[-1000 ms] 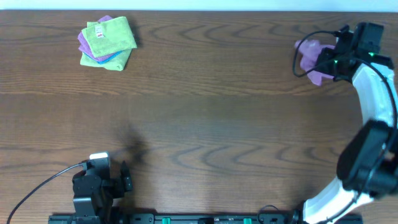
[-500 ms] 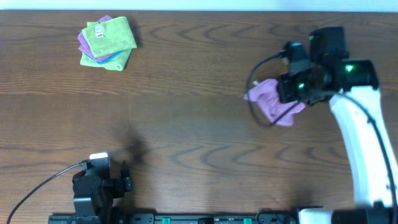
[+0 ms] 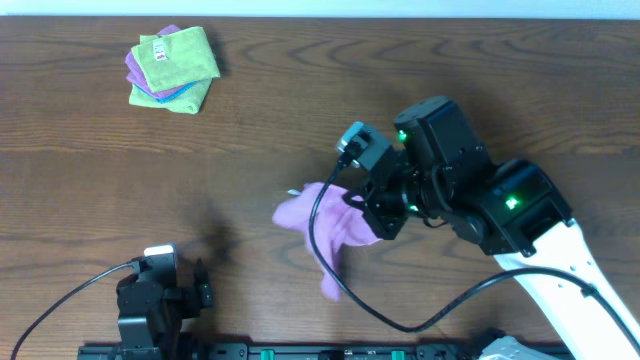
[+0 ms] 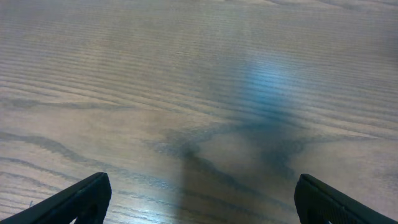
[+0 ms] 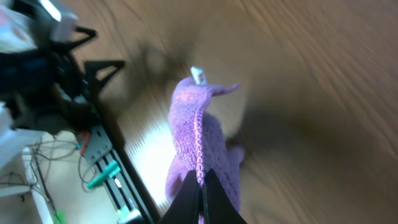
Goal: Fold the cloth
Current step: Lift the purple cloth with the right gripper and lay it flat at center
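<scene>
Dark wood-grain surface (image 3: 300,130), seen from overhead. At the far left: a small stack of folded cloths (image 3: 173,70), the lime-green cloth (image 3: 182,52) uppermost with a small tag (image 3: 158,56) on its top face. A blue cloth (image 3: 188,93) and a lilac layer (image 3: 131,66) protrude beneath it.

1 loose lilac cloth (image 3: 300,213), 1 folded stack (image 3: 172,68) showing 3 colours: green, purple, blue. 2 grippers: left gripper (image 4: 202,196), right gripper (image 5: 200,193). 1 table (image 3: 300,120).
</scene>
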Tool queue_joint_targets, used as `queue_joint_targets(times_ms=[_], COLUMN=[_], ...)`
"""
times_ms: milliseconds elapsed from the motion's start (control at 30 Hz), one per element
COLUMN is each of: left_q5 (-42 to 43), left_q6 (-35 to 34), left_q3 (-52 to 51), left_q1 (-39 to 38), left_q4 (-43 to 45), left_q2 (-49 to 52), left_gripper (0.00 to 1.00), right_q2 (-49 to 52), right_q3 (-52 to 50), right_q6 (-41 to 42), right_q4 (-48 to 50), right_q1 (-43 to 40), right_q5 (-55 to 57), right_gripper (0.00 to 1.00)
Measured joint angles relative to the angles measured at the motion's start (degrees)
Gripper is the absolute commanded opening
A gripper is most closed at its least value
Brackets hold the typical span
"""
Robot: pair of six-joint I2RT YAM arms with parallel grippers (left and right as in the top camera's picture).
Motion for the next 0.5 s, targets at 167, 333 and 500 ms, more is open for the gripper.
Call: queue_joint_targets(times_ms=[167,333,500], left_q5=[0.0,0.0,0.0], left_q6=[0.0,0.02,0.0], left_q3=[0.0,0.0,0.0], left_q1=[0.0,0.0,0.0], left_q4=[0.0,0.0,0.09], left_q2=[0.0,0.0,0.0], left_gripper=[0.95,0.95,0.95], right_q2=[1.11,9.66,26.29], right_q3=[0.0,0.37,0.61], right_q6=[0.63,-0.37,-1.2], right_q4=[3.78,12.46,31.43], right_q1=[-0.26,-2.47,-8.48], right_q5=[0.48,6.34,23.04], right_gripper=[0.01,0.09,0.99])
